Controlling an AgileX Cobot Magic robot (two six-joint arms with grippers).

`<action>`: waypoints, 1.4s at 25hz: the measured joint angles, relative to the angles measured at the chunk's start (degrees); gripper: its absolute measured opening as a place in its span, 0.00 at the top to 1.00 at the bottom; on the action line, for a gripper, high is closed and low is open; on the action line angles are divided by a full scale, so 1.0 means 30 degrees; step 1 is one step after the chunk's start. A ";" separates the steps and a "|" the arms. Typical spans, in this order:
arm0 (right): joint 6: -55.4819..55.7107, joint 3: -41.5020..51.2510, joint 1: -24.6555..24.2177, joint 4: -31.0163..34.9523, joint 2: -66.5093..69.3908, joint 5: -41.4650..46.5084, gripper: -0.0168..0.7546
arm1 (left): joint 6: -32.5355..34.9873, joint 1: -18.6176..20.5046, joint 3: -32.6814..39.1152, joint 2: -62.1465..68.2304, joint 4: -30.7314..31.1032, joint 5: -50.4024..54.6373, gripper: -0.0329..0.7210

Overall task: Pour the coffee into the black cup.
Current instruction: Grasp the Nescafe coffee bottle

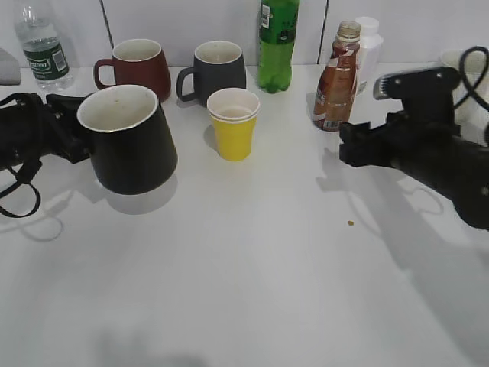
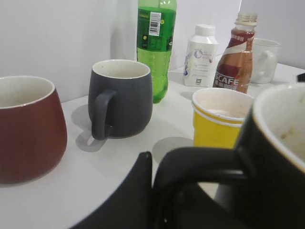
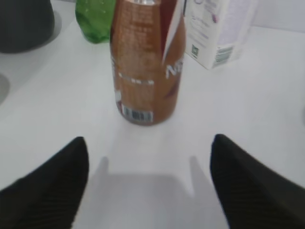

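- The white table [image 1: 252,267] carries everything but the black cup, with a pale wall behind it.
- The right arm reaches in from the right; the right gripper [image 3: 150,186] has its two dark fingers [image 3: 52,186] spread wide apart, holding nothing, with the coffee bottle standing just beyond the gap.
- The left arm comes in from the left edge, and the left gripper [image 1: 72,134] is clamped on the handle of the black cup (the wrist view shows the loop handle right at the gripper's dark body).
- The black cup [image 1: 130,141] is held up above the left of the table, tilted so its white-lined mouth leans toward the left, with a shadow under its base.
- A tall green bottle [image 1: 276,46] stands at the far edge, near the middle.
- A maroon mug [image 1: 137,67] and a dark grey mug [image 1: 218,70] stand side by side at the far left-centre, handles pointing left.
- The coffee bottle [image 1: 336,80], brown with a brown-and-white label and no cap visible on its narrow neck, stands upright at the far right, just left of the right gripper.
- A white bottle [image 1: 370,53] stands just behind the coffee bottle.
- A clear water bottle [image 1: 42,50] is at the far left corner.
- A yellow paper cup [image 1: 233,122] stands near the centre, between the black cup and the coffee bottle.
- A tiny brown speck [image 1: 350,223] lies on the table, nearer right.
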 joint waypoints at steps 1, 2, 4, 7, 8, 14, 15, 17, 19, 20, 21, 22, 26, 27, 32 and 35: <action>0.0142 -0.0514 0.0000 -0.0042 0.0326 0.0133 0.16 | 0.0000 0.0000 0.0000 0.0000 0.0000 0.0000 0.90; 0.0322 -0.1046 0.0000 -0.0100 0.0695 0.0259 0.14 | 0.0000 0.0000 0.0000 0.0000 0.0000 0.0000 0.90; 0.0544 -0.1969 0.0000 -0.0421 0.1374 0.0371 0.12 | 0.0000 0.0000 0.0000 0.0000 0.0000 0.0000 0.90; 0.0626 -0.3202 0.0000 -0.0925 0.2346 0.0407 0.12 | 0.0000 0.0000 0.0000 0.0000 0.0000 0.0000 0.90; 0.0626 -0.3645 0.0000 -0.0954 0.2598 0.0407 0.12 | 0.0000 0.0000 0.0000 0.0000 0.0000 0.0000 0.90; 0.0649 -0.6097 0.0000 -0.0885 0.4596 0.0407 0.12 | 0.0000 0.0000 0.0000 0.0000 0.0000 0.0000 0.90; 0.0649 -0.6481 0.0000 -0.0789 0.4906 0.0407 0.12 | 0.0000 0.0000 0.0000 0.0000 0.0000 0.0000 0.90; 0.0649 -0.7155 0.0000 -0.0370 0.5581 0.0429 0.12 | 0.0000 0.0000 0.0000 0.0000 0.0000 0.0000 0.90; 0.0649 -0.7883 0.0000 0.0004 0.6132 0.0464 0.12 | 0.0000 0.0000 0.0000 0.0000 0.0000 0.0000 0.90; 0.0649 -0.8168 0.0000 0.0121 0.6418 0.0468 0.12 | 0.0000 0.0000 0.0000 0.0000 0.0000 0.0000 0.90; 0.0649 -0.8493 0.0000 0.0185 0.6697 0.0485 0.12 | 0.0000 0.0000 0.0000 0.0000 0.0000 0.0000 0.90; 0.0649 -0.8803 0.0000 0.0224 0.6911 0.0504 0.12 | 0.0000 0.0000 0.0000 0.0000 0.0000 0.0000 0.90; 0.0649 -0.9979 0.0000 0.0244 0.7818 0.0524 0.13 | 0.0000 0.0000 0.0000 0.0000 0.0000 0.0000 0.90; 0.0649 -1.0138 0.0000 0.0244 0.7962 0.0524 0.13 | 0.0000 0.0000 0.0000 0.0000 0.0000 0.0000 0.90; 0.0649 -1.0350 -0.0017 0.0298 0.8091 0.0506 0.23 | 0.0000 0.0000 0.0000 0.0000 0.0000 0.0000 0.90; 0.0649 -1.0350 -0.0017 0.0298 0.8091 0.0506 0.29 | 0.0000 0.0000 0.0000 0.0000 0.0000 0.0000 0.90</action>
